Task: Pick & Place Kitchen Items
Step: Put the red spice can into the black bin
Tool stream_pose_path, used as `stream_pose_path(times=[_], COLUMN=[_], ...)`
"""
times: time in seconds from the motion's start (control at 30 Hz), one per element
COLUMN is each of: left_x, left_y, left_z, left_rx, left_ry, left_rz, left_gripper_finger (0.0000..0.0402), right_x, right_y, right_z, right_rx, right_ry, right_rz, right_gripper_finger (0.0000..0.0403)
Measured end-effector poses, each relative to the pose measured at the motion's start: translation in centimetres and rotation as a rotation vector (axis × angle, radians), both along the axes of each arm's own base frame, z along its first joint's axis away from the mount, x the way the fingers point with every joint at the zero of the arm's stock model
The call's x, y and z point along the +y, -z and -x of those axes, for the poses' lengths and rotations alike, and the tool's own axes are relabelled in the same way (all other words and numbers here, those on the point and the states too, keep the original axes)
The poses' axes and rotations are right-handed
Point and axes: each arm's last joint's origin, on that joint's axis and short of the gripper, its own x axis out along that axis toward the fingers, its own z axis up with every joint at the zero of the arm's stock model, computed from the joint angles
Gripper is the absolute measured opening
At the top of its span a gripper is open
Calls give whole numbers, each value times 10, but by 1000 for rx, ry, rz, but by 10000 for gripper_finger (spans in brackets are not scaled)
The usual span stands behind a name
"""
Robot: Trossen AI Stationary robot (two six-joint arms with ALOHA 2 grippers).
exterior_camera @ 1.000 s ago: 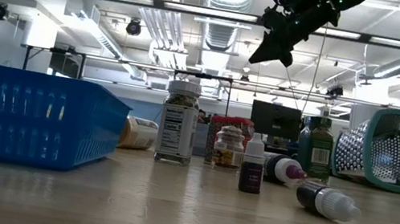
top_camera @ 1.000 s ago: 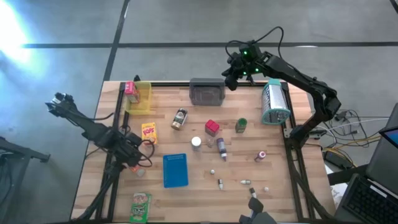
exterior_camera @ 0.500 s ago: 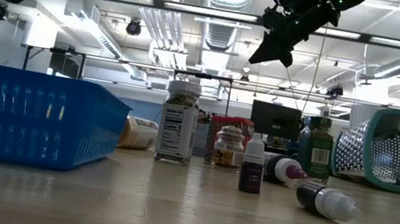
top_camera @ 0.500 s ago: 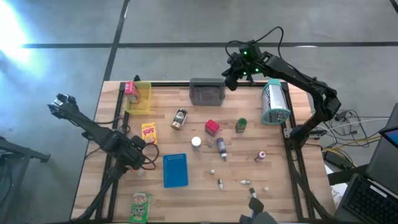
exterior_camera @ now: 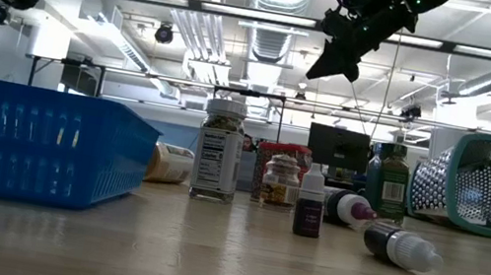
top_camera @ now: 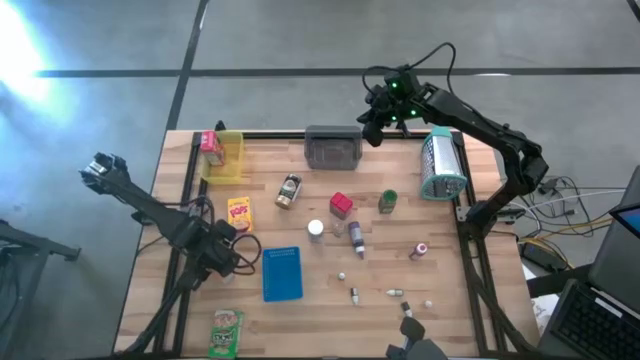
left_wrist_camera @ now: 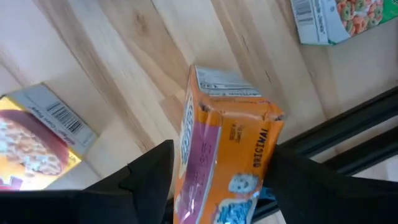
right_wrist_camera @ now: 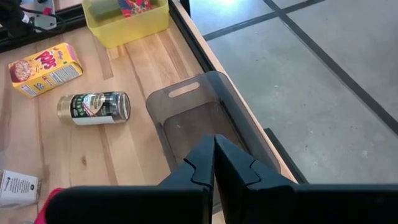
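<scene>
My left gripper (top_camera: 220, 256) stands at the table's left side, between the yellow cereal box (top_camera: 239, 212) and the blue tray (top_camera: 282, 273), and is part open above an orange and pink box (left_wrist_camera: 227, 155). My right gripper (top_camera: 371, 128) hangs shut and holds nothing, high over the far edge by the grey bin (top_camera: 333, 148). On the boards lie a spice jar (top_camera: 289, 190), a red box (top_camera: 341, 205), a green jar (top_camera: 387, 201), small bottles (top_camera: 355, 236) and a green packet (top_camera: 227, 332). My left gripper holds nothing, its two open fingers above the orange box, coming from above and pointing down. The box is below the fingers. It rests on the table.
A yellow bin (top_camera: 225, 155) with a pink box (top_camera: 211, 145) stands at the far left corner. A teal and metal grater lies on its side at the far right. Tiny bottles (top_camera: 354, 294) are scattered near the front edge.
My left gripper has moved a little toward the table's right, closer to the blue tray, still part open above the orange box.
</scene>
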Motion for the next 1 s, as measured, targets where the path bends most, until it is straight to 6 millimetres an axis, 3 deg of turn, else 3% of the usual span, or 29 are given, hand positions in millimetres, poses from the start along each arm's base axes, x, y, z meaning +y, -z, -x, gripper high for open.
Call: stream_pose_path(times=[0.3, 0.6, 1.0], left_x=[-2, 2, 37], left_y=[-37, -58, -71], left_z=[-6, -22, -60], left_rx=[-140, -454, -695], left_ry=[-31, -134, -353], left_rz=[48, -150, -169], left_gripper_finger=[250, 250, 249], right_x=[0, 4, 12], right_y=[0, 6, 12], right_z=[0, 5, 6], right_rx=[2, 75, 154], right_ry=[-3, -15, -61], right_rz=[5, -46, -75], right_gripper_finger=[8, 8, 8])
